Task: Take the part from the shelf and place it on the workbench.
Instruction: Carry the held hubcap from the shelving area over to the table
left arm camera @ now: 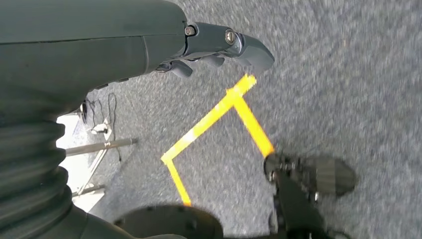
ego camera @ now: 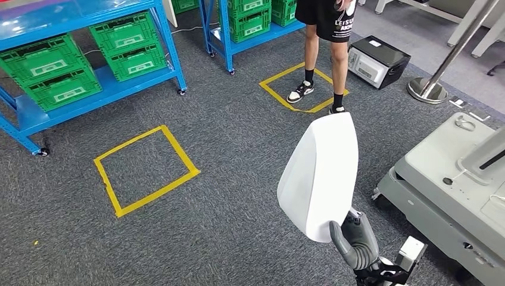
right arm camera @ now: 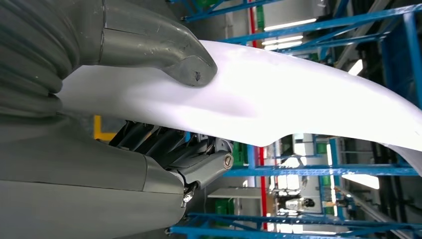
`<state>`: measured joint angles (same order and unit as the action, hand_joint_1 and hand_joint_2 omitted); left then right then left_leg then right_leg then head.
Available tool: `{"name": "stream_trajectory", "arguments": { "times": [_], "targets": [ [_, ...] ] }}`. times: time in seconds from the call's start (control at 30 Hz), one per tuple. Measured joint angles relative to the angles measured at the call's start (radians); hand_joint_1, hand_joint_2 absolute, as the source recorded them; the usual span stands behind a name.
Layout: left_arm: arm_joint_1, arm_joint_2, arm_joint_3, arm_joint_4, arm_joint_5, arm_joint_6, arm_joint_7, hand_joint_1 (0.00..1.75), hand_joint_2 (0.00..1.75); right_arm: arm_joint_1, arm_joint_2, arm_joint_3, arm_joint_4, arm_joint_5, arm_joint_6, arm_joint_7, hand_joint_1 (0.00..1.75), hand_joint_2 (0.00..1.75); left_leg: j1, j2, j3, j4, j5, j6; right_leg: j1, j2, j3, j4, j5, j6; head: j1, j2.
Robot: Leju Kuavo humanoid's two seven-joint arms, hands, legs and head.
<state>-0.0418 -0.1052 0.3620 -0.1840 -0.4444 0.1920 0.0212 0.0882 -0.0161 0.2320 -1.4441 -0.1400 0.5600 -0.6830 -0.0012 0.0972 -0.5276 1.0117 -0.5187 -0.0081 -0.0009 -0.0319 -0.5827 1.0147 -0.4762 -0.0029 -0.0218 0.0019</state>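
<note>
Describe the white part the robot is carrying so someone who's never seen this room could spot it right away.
Start at the grey carpet with its yellow tape squares. Low on the robot's right side, the right hand holds the part upright by its bottom edge. It is a smooth, curved white shell, plain and glossy, unlike the green crates on the blue shelves.

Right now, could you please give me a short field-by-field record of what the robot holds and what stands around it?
Held part: white curved panel, upright
Right hand: grips the panel's lower edge, thumb on its face
Left hand: holds nothing, above the carpet
Floor marks: yellow tape square on grey carpet
Shelving: blue shelf with green crates
Person: legs at the far tape square
Right side: grey machine
</note>
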Motion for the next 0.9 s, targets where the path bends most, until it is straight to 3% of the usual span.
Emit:
{"name": "stream_trajectory", "arguments": {
  "times": [0.03, 0.1, 0.17, 0.23, 0.27, 0.3, 0.37, 0.43, 0.5, 0.57, 0.63, 0.7, 0.73, 0.77, 0.8, 0.9],
  "targets": [
    [-0.001, -0.001, 0.000, 0.000, -0.001, -0.003, 0.000, 0.00, 1.75, -0.002, -0.004, 0.002, 0.007, 0.004, 0.003, -0.004, 1.75, 1.75, 0.001, -0.008, -0.001, 0.004, -0.005, -0.006, -0.003, 0.007, 0.001, -0.005, 0.004, -0.006, 0.000, 0.000],
    [-0.002, -0.002, -0.003, 0.000, -0.012, -0.007, 0.005, 0.00, 1.75, -0.006, -0.009, 0.003, 0.016, 0.013, 0.009, -0.011, 1.75, 1.75, 0.003, -0.050, -0.023, 0.055, -0.043, -0.016, -0.011, 0.021, 0.004, -0.015, 0.013, -0.017, -0.003, 0.000],
    [0.000, -0.004, -0.008, 0.001, -0.023, -0.006, 0.009, 0.00, 1.75, -0.011, -0.011, 0.004, 0.021, 0.024, 0.018, -0.014, 1.75, 1.75, 0.007, -0.089, -0.078, 0.176, -0.106, -0.022, -0.012, 0.036, 0.000, -0.016, 0.016, -0.022, -0.007, 0.000],
    [0.003, -0.005, -0.013, 0.002, -0.026, 0.003, 0.004, 0.00, 1.75, -0.010, -0.011, 0.004, 0.023, 0.043, 0.028, -0.014, 1.75, 1.75, 0.008, -0.095, -0.123, 0.269, -0.134, -0.024, -0.011, 0.056, -0.005, -0.011, 0.017, -0.023, -0.007, 0.000],
    [0.004, -0.006, -0.014, 0.002, -0.027, 0.012, 0.001, 0.00, 1.75, -0.008, -0.010, 0.004, 0.024, 0.052, 0.035, -0.014, 1.75, 1.75, 0.009, -0.096, -0.123, 0.267, -0.121, -0.025, -0.012, 0.067, -0.007, -0.008, 0.017, -0.022, -0.007, 0.000],
    [0.005, -0.006, -0.014, 0.003, -0.028, 0.021, -0.001, 0.00, 1.75, -0.006, -0.007, 0.004, 0.024, 0.061, 0.040, -0.014, 1.75, 1.75, 0.011, -0.099, -0.102, 0.223, -0.088, -0.025, -0.012, 0.078, -0.008, -0.005, 0.017, -0.021, -0.007, 0.000],
    [0.005, -0.007, -0.015, 0.003, -0.027, 0.035, -0.005, 0.00, 1.75, -0.005, 0.001, 0.004, 0.023, 0.078, 0.044, -0.015, 1.75, 1.75, 0.015, -0.129, -0.036, 0.083, -0.028, -0.023, -0.013, 0.098, -0.010, 0.001, 0.016, -0.014, -0.007, 0.000],
    [0.003, -0.007, -0.015, 0.003, -0.022, 0.039, -0.011, 0.00, 1.75, -0.009, 0.012, 0.004, 0.023, 0.095, 0.038, -0.015, 1.75, 1.75, 0.015, -0.151, -0.003, 0.009, -0.009, -0.015, -0.013, 0.115, -0.015, 0.005, 0.018, -0.001, -0.007, 0.000],
    [0.001, -0.006, -0.015, 0.004, -0.021, 0.034, -0.012, 0.00, 1.75, -0.011, 0.021, 0.004, 0.021, 0.105, 0.030, -0.014, 1.75, 1.75, 0.010, -0.138, -0.001, 0.005, -0.006, 0.000, -0.015, 0.130, -0.020, 0.001, 0.025, 0.014, -0.007, 0.000],
    [-0.001, -0.004, -0.015, 0.003, -0.027, 0.018, -0.006, 0.00, 1.75, -0.009, 0.025, 0.004, 0.006, 0.101, 0.019, -0.004, 1.75, 1.75, 0.010, -0.120, 0.002, -0.001, 0.003, 0.017, -0.017, 0.111, -0.031, 0.016, 0.017, 0.025, -0.005, 0.000],
    [-0.001, -0.001, -0.015, 0.003, -0.034, 0.004, -0.001, 0.00, 1.75, -0.002, 0.026, 0.004, -0.027, 0.084, 0.002, 0.018, 1.75, 1.75, 0.012, -0.100, 0.001, -0.006, 0.009, 0.028, -0.016, 0.065, -0.073, 0.103, -0.035, 0.030, -0.002, 0.000],
    [0.002, 0.002, -0.015, 0.003, -0.035, 0.000, -0.002, 0.00, 1.75, 0.016, 0.025, 0.004, -0.064, 0.065, -0.016, 0.038, 1.75, 1.75, 0.010, -0.079, -0.003, -0.006, 0.009, 0.032, -0.015, 0.045, -0.135, 0.238, -0.100, 0.035, -0.001, 0.000],
    [0.003, 0.003, -0.015, 0.003, -0.034, 0.000, -0.002, 0.00, 1.75, 0.029, 0.023, 0.004, -0.079, 0.060, -0.024, 0.044, 1.75, 1.75, 0.009, -0.069, -0.004, -0.005, 0.008, 0.032, -0.015, 0.043, -0.154, 0.282, -0.113, 0.037, -0.001, 0.000],
    [0.003, 0.002, -0.015, 0.003, -0.031, 0.000, -0.002, 0.00, 1.75, 0.040, 0.021, 0.004, -0.090, 0.057, -0.032, 0.047, 1.75, 1.75, 0.009, -0.059, -0.005, -0.004, 0.007, 0.031, -0.015, 0.041, -0.154, 0.288, -0.107, 0.037, -0.001, 0.000],
    [0.003, 0.002, -0.015, 0.003, -0.025, 0.001, -0.002, 0.00, 1.75, 0.049, 0.018, 0.004, -0.100, 0.054, -0.038, 0.049, 1.75, 1.75, 0.009, -0.049, -0.005, -0.003, 0.006, 0.030, -0.015, 0.037, -0.131, 0.251, -0.085, 0.036, -0.001, 0.000],
    [0.002, 0.000, -0.009, 0.003, 0.016, 0.000, 0.004, 0.00, 1.75, 0.054, 0.012, 0.005, -0.117, 0.042, -0.049, 0.043, 1.75, 1.75, 0.005, -0.021, -0.004, 0.004, -0.003, 0.018, -0.011, -0.002, -0.020, 0.053, -0.012, 0.025, -0.001, 0.000]
  ]
}}
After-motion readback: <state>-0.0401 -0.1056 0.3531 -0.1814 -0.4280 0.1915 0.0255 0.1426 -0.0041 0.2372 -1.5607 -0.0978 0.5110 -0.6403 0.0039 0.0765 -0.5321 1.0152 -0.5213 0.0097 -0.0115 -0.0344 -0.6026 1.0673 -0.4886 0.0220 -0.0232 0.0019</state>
